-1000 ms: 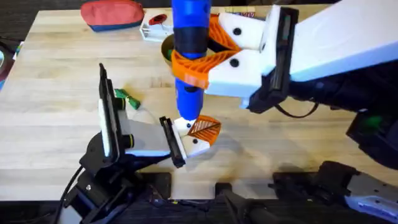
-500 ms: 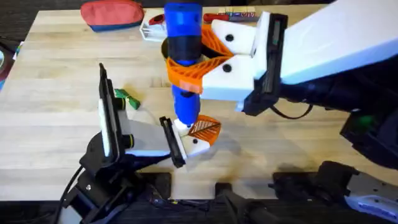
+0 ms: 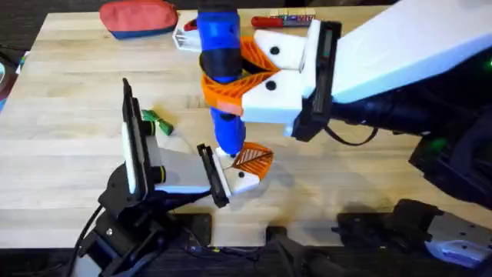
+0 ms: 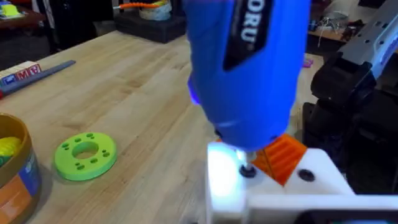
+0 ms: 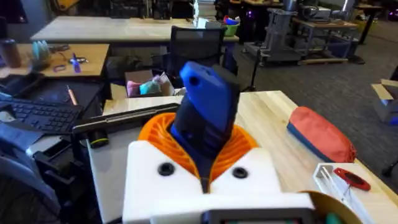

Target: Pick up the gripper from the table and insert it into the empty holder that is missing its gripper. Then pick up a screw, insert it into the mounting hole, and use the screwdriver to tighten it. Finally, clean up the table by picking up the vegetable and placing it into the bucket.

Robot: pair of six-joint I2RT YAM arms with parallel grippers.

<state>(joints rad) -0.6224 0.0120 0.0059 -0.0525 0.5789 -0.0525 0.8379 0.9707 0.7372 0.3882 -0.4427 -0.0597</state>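
My right gripper (image 3: 231, 77) is shut on the blue screwdriver (image 3: 221, 35), which stands nearly upright. The screwdriver's tip (image 4: 245, 163) rests on a small dark screw (image 4: 248, 170) in the white holder (image 4: 273, 190). The orange gripper (image 4: 284, 155) sits in that holder (image 3: 243, 178). My left gripper (image 3: 217, 178) is shut on the holder, keeping it well above the table. In the right wrist view the screwdriver (image 5: 208, 109) rises between the orange pads (image 5: 155, 134). The green vegetable (image 3: 154, 121) lies on the table beside the left arm. The bucket (image 4: 13, 171) stands behind the screwdriver.
A green ring disc (image 4: 85, 154) lies near the bucket. At the table's far edge are a red pouch (image 3: 138, 15), a white box (image 3: 187, 35) and a red-handled tool (image 3: 283, 19). The right arm spans the table's right half.
The right gripper and the screwdriver's handle have shifted a little left and leaned, while the tip stays on the holder. The left arm has not moved.
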